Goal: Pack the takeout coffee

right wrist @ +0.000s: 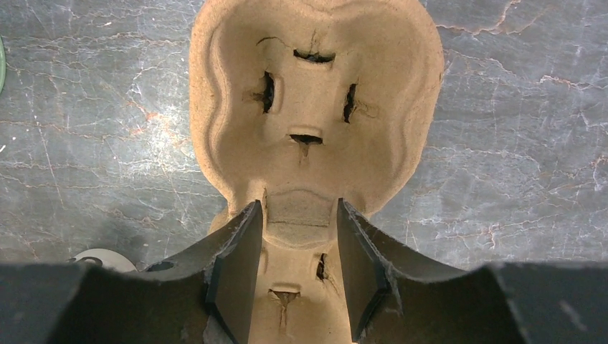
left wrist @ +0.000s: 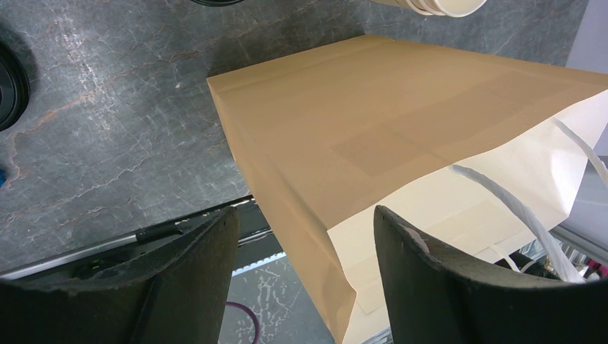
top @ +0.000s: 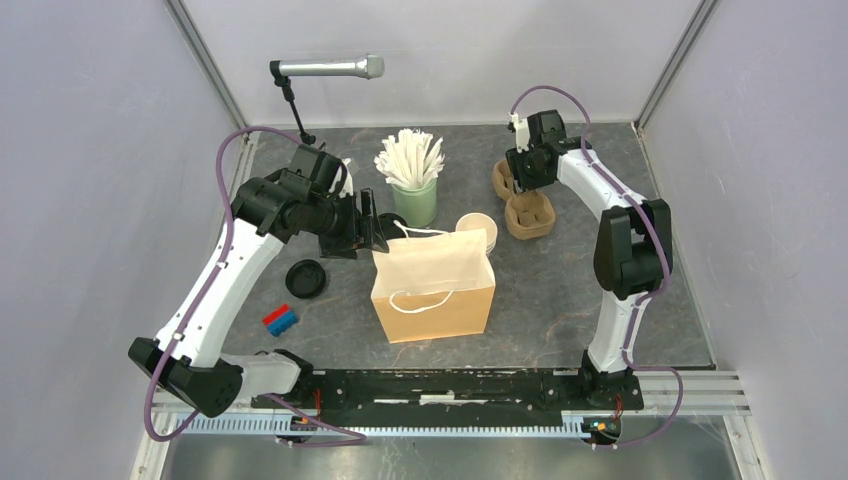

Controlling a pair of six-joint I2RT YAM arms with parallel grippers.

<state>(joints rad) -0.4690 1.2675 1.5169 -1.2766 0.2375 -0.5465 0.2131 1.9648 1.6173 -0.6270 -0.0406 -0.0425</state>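
Black fingers [left wrist: 193, 279] of the left gripper [left wrist: 305, 215] fill the bottom of the left wrist view, spread wide and gripping nothing. Past them a brown paper bag [left wrist: 373, 122] stands on the grey stone-patterned table [left wrist: 107, 143]. Its open top and white cord handles point toward the lower right of that frame. In the overhead view this gripper sits just beside the bag's upper left corner, near the centre of the frame.

At the bottom of the right wrist view, the right gripper [right wrist: 297, 208] has its jaws half spread. One jaw is on each side of the narrow waist of a moulded pulp cup carrier [right wrist: 315, 86]; whether they press it cannot be told. Overhead, carrier and gripper are in the upper right, well apart from the bag.

A round black lid [top: 305, 278] lies left of centre, between the left arm and the bag; no cup stands under it. A mint-green cup of white sticks [top: 415, 195] stands just above the bag, with a stack of cream cups [top: 478, 230] to its lower right. Red and blue blocks [top: 281, 319] lie below the lid. A microphone [top: 330, 68] on a stand is at the upper left.
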